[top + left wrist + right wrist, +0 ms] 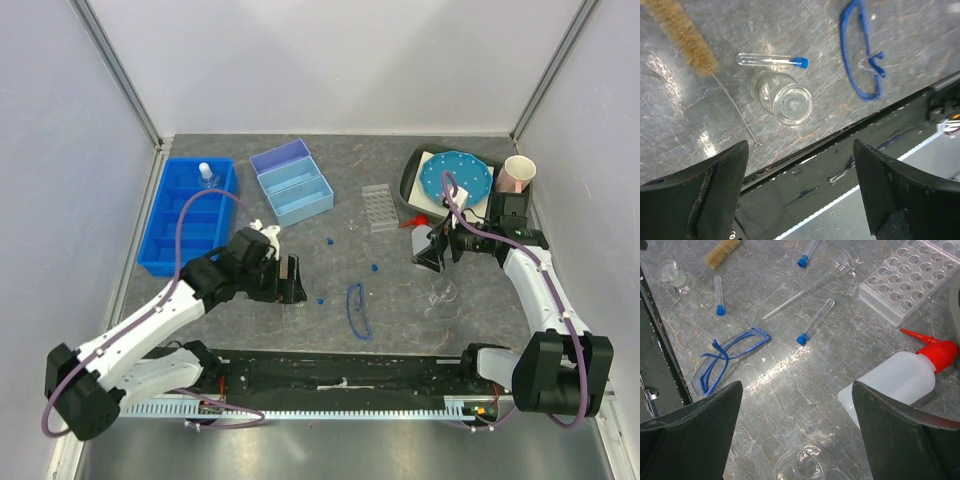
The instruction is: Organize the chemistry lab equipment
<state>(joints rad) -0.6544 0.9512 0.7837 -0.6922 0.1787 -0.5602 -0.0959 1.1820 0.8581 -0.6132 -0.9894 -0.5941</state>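
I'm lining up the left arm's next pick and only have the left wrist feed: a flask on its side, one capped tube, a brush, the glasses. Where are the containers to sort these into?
Observer: A blue divided bin stands at the far left of the workspace, with a small bottle in its far compartment.
Operator: Is the right arm busy?
Observer: No. The right gripper hangs open and empty, next to the white squeeze bottle.
Operator: Any more tubes out there?
Observer: Yes, another blue-capped tube lies loose near a clear tube rack.
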